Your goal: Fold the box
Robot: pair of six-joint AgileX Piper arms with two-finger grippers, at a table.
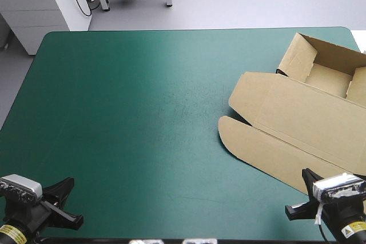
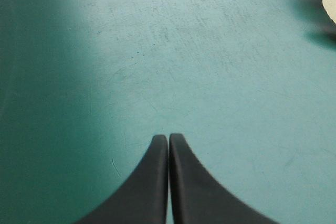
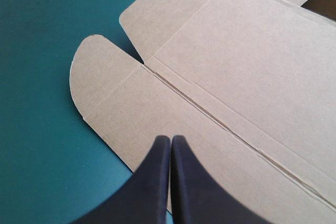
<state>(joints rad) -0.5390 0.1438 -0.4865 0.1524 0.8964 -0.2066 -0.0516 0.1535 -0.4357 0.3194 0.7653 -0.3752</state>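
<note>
- The tabletop (image 1: 143,118) is carrying a teal-green cover that is looking matt and smooth. Fine pale scuffs and scratches are showing on it ahead of the left end effector (image 2: 168,137).
- The box (image 1: 297,124) is showing as plain brown board, matt and papery, with pressed crease lines running across its flat panels.
- The left end effector's black fingers (image 2: 149,187) are looking smooth and matt, like moulded plastic or rubber, and are catching a faint sheen along their edges.
- The right end effector (image 3: 171,139) is showing the same black, smooth, matt finish.
</note>
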